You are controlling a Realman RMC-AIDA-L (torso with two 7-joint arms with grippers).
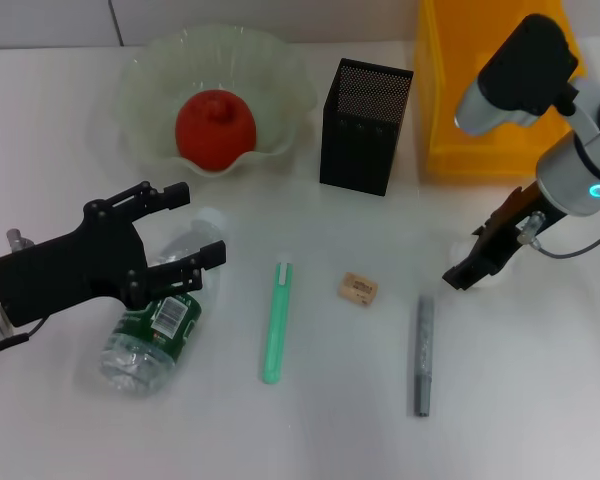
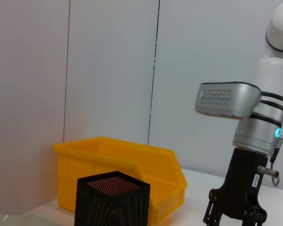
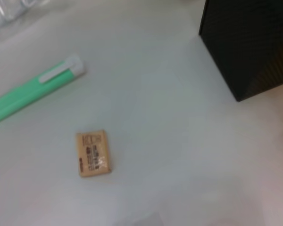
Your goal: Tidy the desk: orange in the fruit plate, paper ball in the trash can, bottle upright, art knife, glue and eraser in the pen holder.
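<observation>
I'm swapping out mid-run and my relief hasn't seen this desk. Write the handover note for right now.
Left gripper: open, held level above the lying bottle, near its cap; nothing gripped yet.
Right gripper: low over the table in front of the trash can; holds nothing that shows.
Done: orange sits in the fruit plate.
Left: stand the bottle up. Eraser, green stick and grey stick lie on the table and go in the pen holder.
The paper ball is partly in view under the right gripper.

A lab-like test bench — plain white table (image 1: 310, 440), bare grey panel wall (image 2: 108, 70).
</observation>
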